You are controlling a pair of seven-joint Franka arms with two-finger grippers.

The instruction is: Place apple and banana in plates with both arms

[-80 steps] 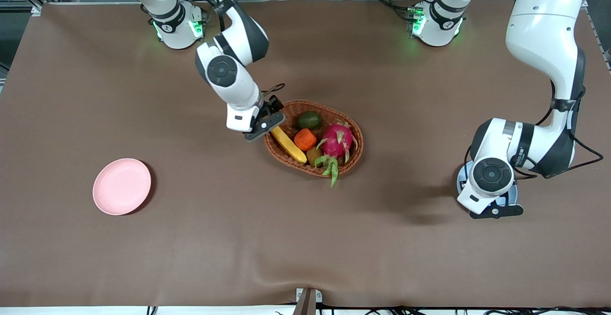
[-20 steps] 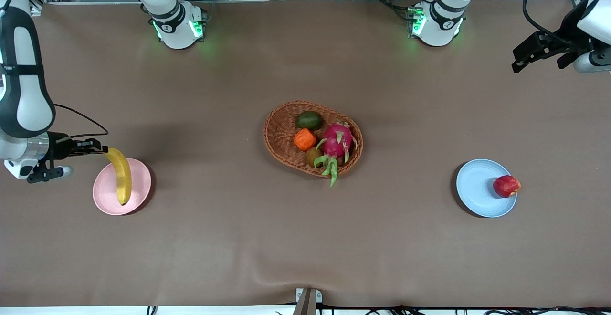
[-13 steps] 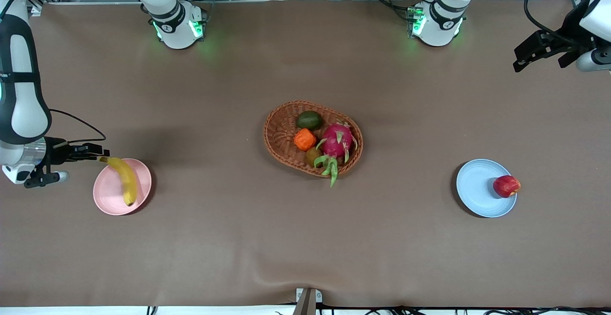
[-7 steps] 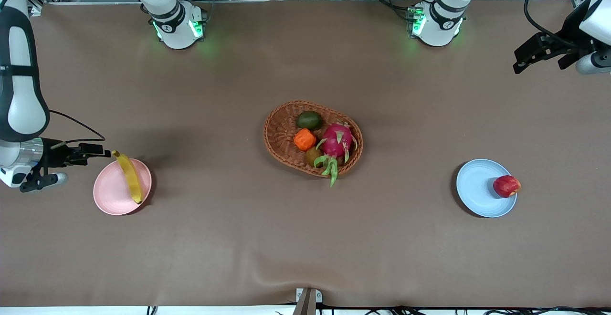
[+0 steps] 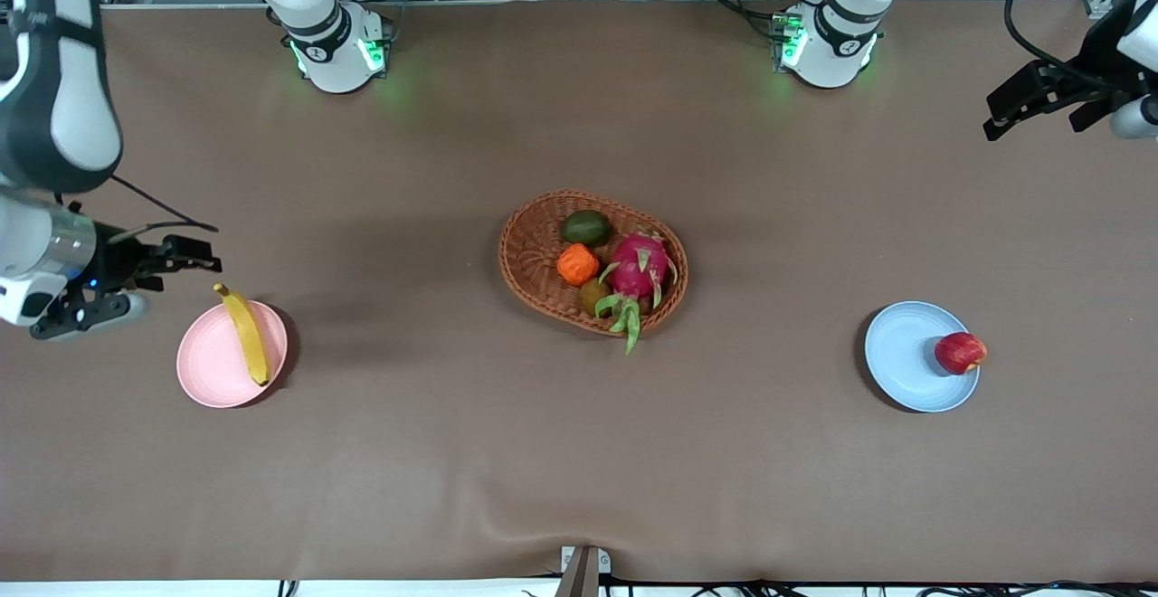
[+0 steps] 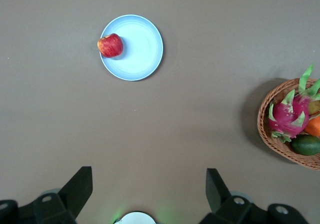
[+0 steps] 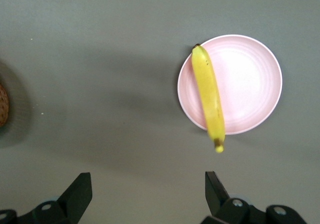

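The yellow banana (image 5: 245, 335) lies across the pale pink plate (image 5: 210, 366) near the right arm's end of the table; it also shows in the right wrist view (image 7: 208, 97) on that plate (image 7: 250, 84). My right gripper (image 5: 181, 258) is open and empty, raised beside the plate. The red apple (image 5: 960, 352) sits on the edge of the light blue plate (image 5: 905, 357), also seen in the left wrist view as apple (image 6: 110, 45) on plate (image 6: 140, 47). My left gripper (image 5: 1031, 99) is open and empty, high over the table at the left arm's end.
An oval wicker basket (image 5: 529, 258) stands mid-table with a pink dragon fruit (image 5: 640, 269), an orange fruit (image 5: 578, 264), a green fruit (image 5: 586, 228) and a small brown fruit (image 5: 594, 294). The basket also shows in the left wrist view (image 6: 270, 139).
My right gripper let go of the banana, which now lies across the pink plate, and has drawn up and away from it. The left gripper has risen high and moved sideways.
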